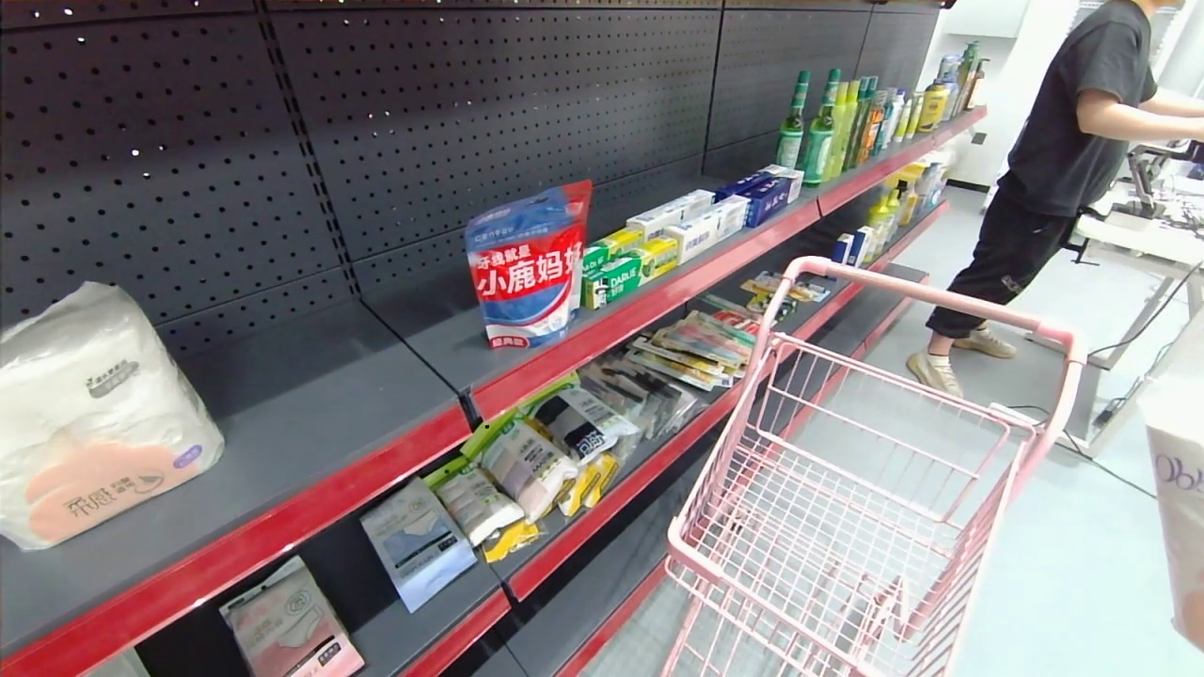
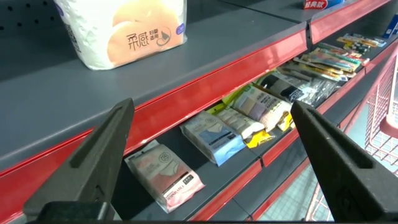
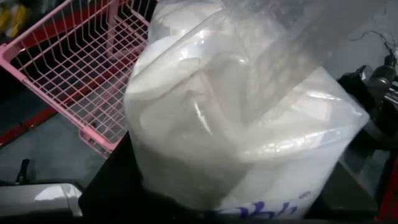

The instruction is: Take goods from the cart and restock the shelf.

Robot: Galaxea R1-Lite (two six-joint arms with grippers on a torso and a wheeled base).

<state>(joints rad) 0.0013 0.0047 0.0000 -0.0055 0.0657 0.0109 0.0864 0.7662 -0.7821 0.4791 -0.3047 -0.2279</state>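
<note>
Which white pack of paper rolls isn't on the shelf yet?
The hanging pack, up in the air right of the pink cart. The shelf pack, with its orange patch, already sits on the upper shelf.

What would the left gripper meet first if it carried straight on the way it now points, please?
Probably the red shelf edge; the left gripper, jaws open, points straight at it, though depth is hard to judge.

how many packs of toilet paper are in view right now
2. One pack sits at the left end of the upper shelf. A second pack is in the right gripper, to the right of the pink cart. Others may be out of view.
</note>
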